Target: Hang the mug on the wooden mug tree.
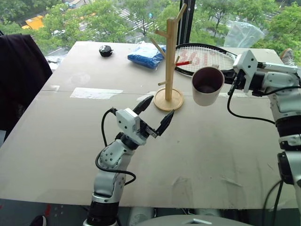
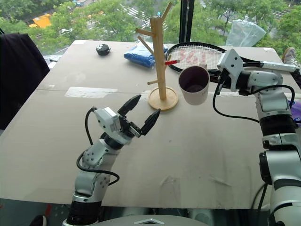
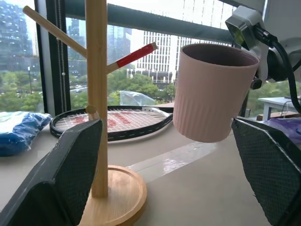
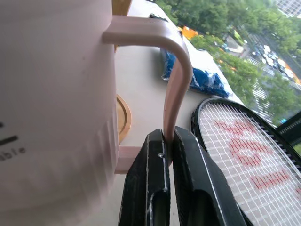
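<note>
White ceramic mug [image 1: 207, 86] with dark maroon inside hung by its loop handle [image 4: 175, 84] in my right jaws [image 4: 168, 141], clamped shut, held above the desk [image 1: 70, 141] beside the tall pale wooden mug tree [image 1: 169, 56], my left jaws [image 1: 157, 115] spread open, empty.

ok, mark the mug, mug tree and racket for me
mug [image 1: 207, 89], left eye view, outer wall.
mug tree [image 1: 170, 56], left eye view, post.
racket [image 1: 204, 57], left eye view, strings.
</note>
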Robot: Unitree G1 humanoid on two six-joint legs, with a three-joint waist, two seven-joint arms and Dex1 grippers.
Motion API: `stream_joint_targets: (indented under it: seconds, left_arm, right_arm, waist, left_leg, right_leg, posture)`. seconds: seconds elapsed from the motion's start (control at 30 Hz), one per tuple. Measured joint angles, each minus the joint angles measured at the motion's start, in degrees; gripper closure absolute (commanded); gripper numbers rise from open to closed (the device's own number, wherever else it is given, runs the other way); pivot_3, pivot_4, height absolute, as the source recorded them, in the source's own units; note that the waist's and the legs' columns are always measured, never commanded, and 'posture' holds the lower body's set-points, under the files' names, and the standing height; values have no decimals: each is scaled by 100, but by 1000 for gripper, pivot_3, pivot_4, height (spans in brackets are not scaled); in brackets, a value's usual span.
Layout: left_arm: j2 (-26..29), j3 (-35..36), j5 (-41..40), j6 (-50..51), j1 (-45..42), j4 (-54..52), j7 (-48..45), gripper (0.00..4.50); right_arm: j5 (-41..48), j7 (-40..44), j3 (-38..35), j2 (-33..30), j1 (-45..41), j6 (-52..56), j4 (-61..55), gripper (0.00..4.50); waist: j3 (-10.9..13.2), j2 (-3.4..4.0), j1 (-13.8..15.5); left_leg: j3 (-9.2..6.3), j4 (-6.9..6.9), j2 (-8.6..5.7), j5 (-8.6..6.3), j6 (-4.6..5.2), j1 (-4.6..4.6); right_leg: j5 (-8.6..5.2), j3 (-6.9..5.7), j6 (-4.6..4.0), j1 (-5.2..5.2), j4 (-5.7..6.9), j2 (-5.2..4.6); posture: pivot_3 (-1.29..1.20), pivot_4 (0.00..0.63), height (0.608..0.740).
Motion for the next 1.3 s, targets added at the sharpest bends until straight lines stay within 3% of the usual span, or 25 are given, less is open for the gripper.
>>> stream_joint_targets:
  seconds: [0.27, 0.5, 0.87, 0.93, 0.97, 1.0, 1.07, 1.3]
  left_arm:
    - [116, -94, 106, -74, 432, -359, 165, 0]
    - [163, -111, 108, -115, 434, -363, 264, 0]
    - [290, -106, 99, -222, 286, -321, 214, 0]
    - [290, -108, 99, -230, 286, -321, 214, 0]
    - [290, -108, 99, -233, 286, -321, 213, 0]
    - [289, -112, 98, -238, 283, -319, 213, 0]
    - [289, -113, 97, -239, 280, -318, 213, 0]
    - [289, -118, 76, -240, 276, -316, 218, 0]
  right_arm:
    - [-439, 644, 137, 401, -1242, -880, 1804, 4431]
    - [-698, 824, 163, 759, -1551, -1047, 1962, 4431]
    - [-1162, 379, 353, 1047, -1887, -617, 1995, 4431]
    - [-1178, 348, 353, 1048, -1887, -618, 1994, 3857]
    - [-1184, 333, 353, 1048, -1887, -619, 1994, 3857]
    - [-1195, 209, 348, 1048, -1888, -622, 1994, 3191]
    - [-1194, 125, 336, 1047, -1914, -621, 1994, 2862]
    - [-979, -116, -98, 777, -1846, -383, 1786, 2862]
  waist:
    - [7, 9, -1]
    - [8, 10, 0]
    - [10, 13, 2]
    - [10, 13, 1]
    - [10, 13, 0]
    - [10, 14, -3]
    - [10, 14, -3]
    - [10, 13, 13]
  left_leg:
    - [-2, 4, 17, 0, -1, -2]
    - [-3, 10, 18, 0, -2, -4]
    - [-2, 9, 18, 1, -2, -8]
    - [-2, 9, 18, 0, -3, -8]
    - [-2, 9, 18, 0, -3, -8]
    - [-2, 9, 18, 1, -3, -8]
    - [-2, 9, 18, 1, -3, -8]
    - [-3, 12, 18, 1, -2, -14]
  right_leg:
    - [-1, -28, -1, -3, 4, -11]
    - [0, -32, -1, -2, 6, -14]
    - [-1, -47, -1, -3, 5, -19]
    - [-1, -48, -1, -3, 5, -19]
    - [-1, -48, -1, -3, 5, -19]
    - [-1, -48, -1, -3, 5, -19]
    - [-1, -48, -1, -3, 6, -19]
    - [0, -52, -1, -2, 5, -20]
  posture:
    - [0, 150, 654]
    - [0, 150, 654]
    - [0, 150, 654]
    - [0, 150, 654]
    - [0, 150, 654]
    - [0, 150, 654]
    - [0, 150, 654]
    - [0, 150, 654]
